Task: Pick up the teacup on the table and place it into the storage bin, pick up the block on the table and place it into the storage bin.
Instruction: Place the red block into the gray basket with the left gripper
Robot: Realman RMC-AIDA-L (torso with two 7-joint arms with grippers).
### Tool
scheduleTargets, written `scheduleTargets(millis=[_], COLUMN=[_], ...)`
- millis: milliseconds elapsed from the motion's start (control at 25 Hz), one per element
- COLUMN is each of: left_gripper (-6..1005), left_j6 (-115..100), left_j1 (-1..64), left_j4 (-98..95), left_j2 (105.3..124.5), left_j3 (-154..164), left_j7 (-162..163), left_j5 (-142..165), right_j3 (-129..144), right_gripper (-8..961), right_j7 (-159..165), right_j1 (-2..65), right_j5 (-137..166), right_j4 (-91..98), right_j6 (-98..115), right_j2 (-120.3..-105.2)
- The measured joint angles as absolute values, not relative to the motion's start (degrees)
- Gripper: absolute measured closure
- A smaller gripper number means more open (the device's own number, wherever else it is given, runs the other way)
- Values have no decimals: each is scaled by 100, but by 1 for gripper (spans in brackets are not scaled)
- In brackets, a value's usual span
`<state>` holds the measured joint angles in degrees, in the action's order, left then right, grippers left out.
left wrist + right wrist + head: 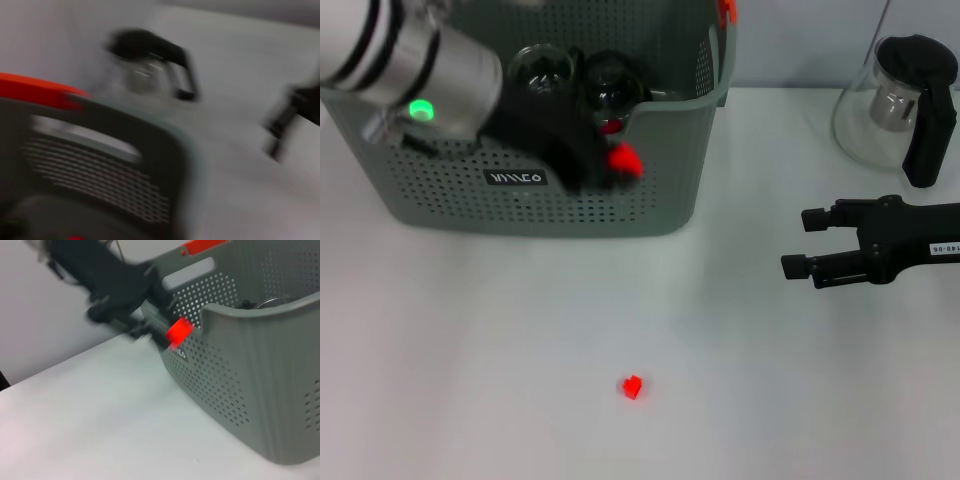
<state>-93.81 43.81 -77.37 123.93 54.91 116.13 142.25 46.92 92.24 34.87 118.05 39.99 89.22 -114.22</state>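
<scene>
Head view shows the left gripper (605, 165) hanging in front of the near wall of the storage bin (650, 190), its dark fingers pinched on a red block (623, 160). The block sits against the perforated wall just below the rim, so I judge it is being carried up to clear that rim before it can be dropped inside. The right wrist view gives the same reading from the side: the left gripper (150, 327) juts out beside the bin (250, 390) with the block (179, 331) at its tip, outside the basket, not over the opening. Motion smear there makes the exact contact of the fingers hard to judge.

Inside the bin, two glass teacups (545, 70) rest near the back, so the teacup part of the task looks done. A second, smaller red block (632, 386) lies alone on the table, well apart from the bin and nearer the robot.

The right gripper (810, 243) is parked low over the table on the right side, jaws spread and holding nothing, clear of the left arm's path.

The surface is a plain white table (470, 350), matte and uncluttered. A glass teapot (900, 105) with a black handle and lid stands at the far right, near a pale wall.
</scene>
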Motion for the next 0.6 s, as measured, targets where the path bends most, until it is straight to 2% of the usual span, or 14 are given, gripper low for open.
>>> scheduleTargets(millis=[360, 600], left_gripper=[705, 702], left_j6=[-8222, -7925], left_j1=[4422, 4430], left_j4=[-7504, -7344], left_j2=[11987, 11929], left_j3=[5028, 4953], left_j7=[12347, 12491], left_j5=[14175, 14229], right_j3=[4729, 4730], right_gripper=[26, 25], right_j7=[9220, 9219], right_j1=[3528, 3470], right_j5=[11813, 11813], right_j4=[4005, 4001], right_j6=[8977, 9023], right_j2=[-11425, -11434])
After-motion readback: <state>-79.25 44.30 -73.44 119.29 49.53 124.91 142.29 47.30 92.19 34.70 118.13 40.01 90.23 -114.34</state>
